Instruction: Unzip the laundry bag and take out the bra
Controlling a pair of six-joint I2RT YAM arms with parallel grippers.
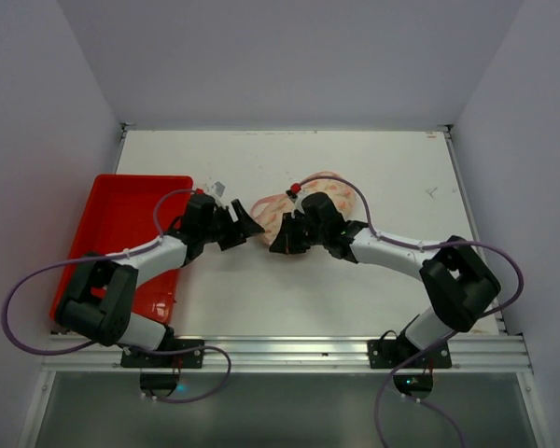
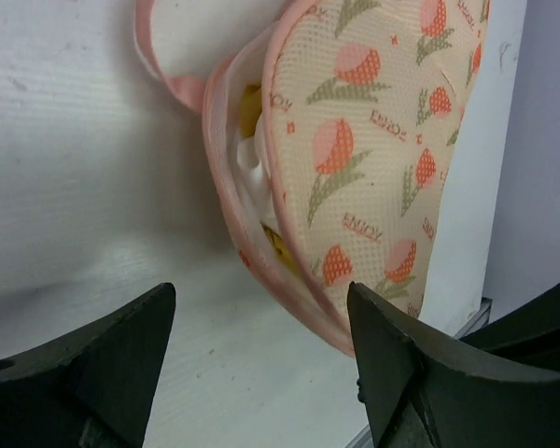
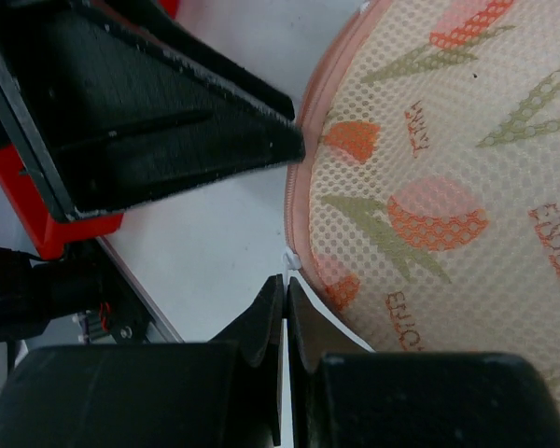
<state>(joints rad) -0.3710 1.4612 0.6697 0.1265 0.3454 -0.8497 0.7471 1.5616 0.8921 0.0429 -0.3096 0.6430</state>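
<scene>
The laundry bag (image 1: 341, 198) lies around the middle of the white table (image 1: 401, 168), a little nearer the far edge than the near one, and sits partly behind the right gripper. In the left wrist view the pouch (image 2: 373, 140) lies with its printed mesh face up and its pink zipper edge parted along the side towards the camera. In that gap shows a strip of the mustard-yellow bra (image 2: 249, 105), with a white piece of fabric (image 2: 252, 173) beside it, both still inside the pouch.

The left gripper (image 1: 252, 227) is just beside the bag's left end, jaws spread wide. From its own camera the left gripper (image 2: 261, 297) faces the open slit, its fingers apart from the fabric.

The right gripper (image 1: 282, 238) is at the bag's near-left edge, its arm reaching over from the right. In its wrist view the right gripper (image 3: 285, 283) has its fingers pressed together, the tips right at the pouch's (image 3: 448, 187) zipper edge. A small white tab (image 3: 289, 259) sits just beyond the tips, and whether it is caught cannot be told.

A red tray (image 1: 121, 219) sits along the table's left edge, well apart from the bag.
</scene>
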